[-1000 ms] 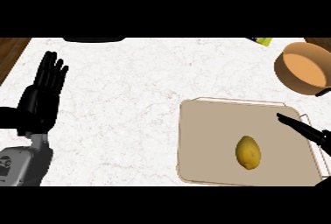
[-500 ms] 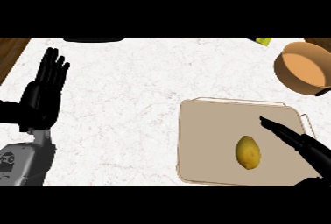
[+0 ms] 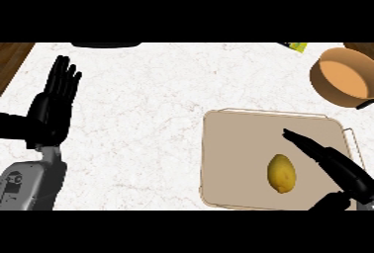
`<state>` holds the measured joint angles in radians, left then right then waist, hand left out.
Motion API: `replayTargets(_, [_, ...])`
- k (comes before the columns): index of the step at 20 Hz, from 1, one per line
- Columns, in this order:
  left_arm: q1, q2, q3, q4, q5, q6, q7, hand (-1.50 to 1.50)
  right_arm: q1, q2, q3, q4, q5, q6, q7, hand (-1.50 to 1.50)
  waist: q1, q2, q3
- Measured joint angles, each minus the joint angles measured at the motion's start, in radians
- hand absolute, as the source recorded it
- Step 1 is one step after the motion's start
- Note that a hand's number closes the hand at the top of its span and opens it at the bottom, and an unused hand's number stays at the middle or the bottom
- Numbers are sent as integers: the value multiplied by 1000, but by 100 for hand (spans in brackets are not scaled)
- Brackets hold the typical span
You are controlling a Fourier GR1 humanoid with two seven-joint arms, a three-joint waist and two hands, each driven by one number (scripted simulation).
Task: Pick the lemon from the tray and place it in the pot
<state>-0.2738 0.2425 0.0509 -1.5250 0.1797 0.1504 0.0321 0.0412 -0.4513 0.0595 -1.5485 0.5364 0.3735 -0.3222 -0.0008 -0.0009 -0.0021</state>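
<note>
Just left of the right hand's (image 3: pixel 343 170) outstretched fingers (image 3: pixel 303 142), the lemon (image 3: pixel 282 173) lies on the beige tray (image 3: pixel 234 148), close to them but with a sliver of tray showing between. Those fingers are straight and released, grasping nothing, slanting up over the tray. Beyond their tips, well apart, sits the orange pot (image 3: pixel 342 75) at the counter's (image 3: pixel 161 99) far right. Far across the counter, the left hand (image 3: pixel 53 106) rests with fingers straight, pointing up.
</note>
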Motion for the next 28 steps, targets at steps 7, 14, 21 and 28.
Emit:
replayTargets(7, [0,3,33,-14,2,-32,12,0,-60,66,20,61,74,-11,-2,-150,-1,-3,-8])
replayTargets(14, [3,-14,27,-33,-19,-23,28,0,-85,107,52,115,134,-36,-53,150,0,-7,-16])
replayTargets(21, [-8,-19,32,-23,-19,-30,29,0,-85,118,100,82,207,-91,-156,150,-4,-11,-23])
replayTargets(28, [9,-11,48,-17,-15,-47,15,0,-80,152,103,56,267,-135,-142,150,-6,-12,-25])
